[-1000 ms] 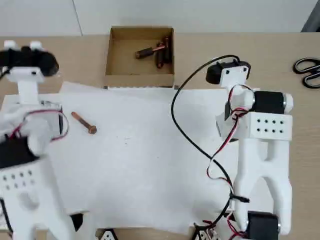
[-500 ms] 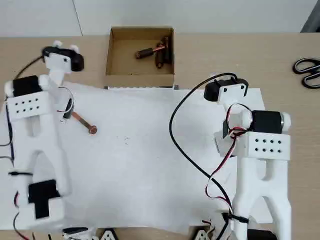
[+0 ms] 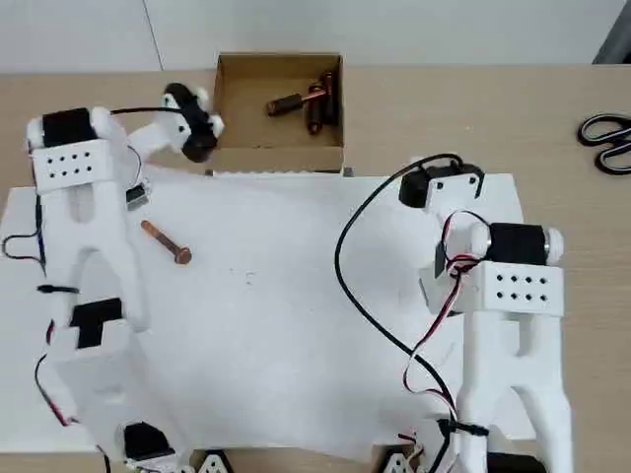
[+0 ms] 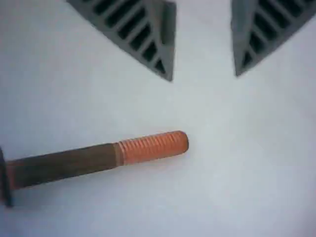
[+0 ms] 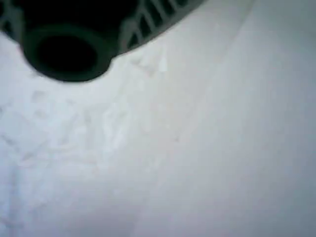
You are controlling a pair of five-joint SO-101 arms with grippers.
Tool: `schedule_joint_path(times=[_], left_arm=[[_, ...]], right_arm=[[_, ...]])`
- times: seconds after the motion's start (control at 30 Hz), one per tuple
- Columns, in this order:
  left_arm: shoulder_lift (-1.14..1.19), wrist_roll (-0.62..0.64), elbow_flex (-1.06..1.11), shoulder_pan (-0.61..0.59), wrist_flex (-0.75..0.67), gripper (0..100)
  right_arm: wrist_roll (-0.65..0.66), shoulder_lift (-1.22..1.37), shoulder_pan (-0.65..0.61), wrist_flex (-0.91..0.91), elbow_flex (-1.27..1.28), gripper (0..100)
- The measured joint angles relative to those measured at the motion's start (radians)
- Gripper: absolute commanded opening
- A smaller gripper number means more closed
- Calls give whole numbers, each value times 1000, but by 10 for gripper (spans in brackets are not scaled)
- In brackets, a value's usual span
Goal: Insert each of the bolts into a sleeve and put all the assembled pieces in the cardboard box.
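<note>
A copper-brown bolt [image 3: 165, 242] lies on the white sheet, its threaded end [image 4: 153, 146] pointing toward my left gripper [image 4: 203, 73]. That gripper is open, its two grey ribbed fingers [image 4: 148, 34] just beyond the bolt's tip and not touching it. In the high view the left gripper [image 3: 138, 197] sits beside the bolt's far end. A dark sleeve [image 5: 66, 57], seen end-on, is held at my right gripper, with a ribbed finger [image 5: 148, 19] beside it, low over the sheet. The cardboard box [image 3: 276, 158] at the back holds assembled pieces [image 3: 311, 99].
A white paper sheet [image 3: 276, 325] covers most of the table between the arms. Scissors [image 3: 606, 138] lie at the far right edge. A black cable [image 3: 350, 276] loops from the right arm over the sheet.
The left arm has swung rightward from the far left, bringing its gripper to the bolt and its wrist toward the box. The right arm has drawn back slightly toward the near edge.
</note>
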Motion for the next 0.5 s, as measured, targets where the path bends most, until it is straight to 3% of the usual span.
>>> schedule_joint_path(times=[0.2,0.5], left_arm=[[25,-121,-6,29,17,116],[28,-143,-6,68,17,116]], right_arm=[[0,0,0,-21,35,4],[66,0,0,-26,37,4]])
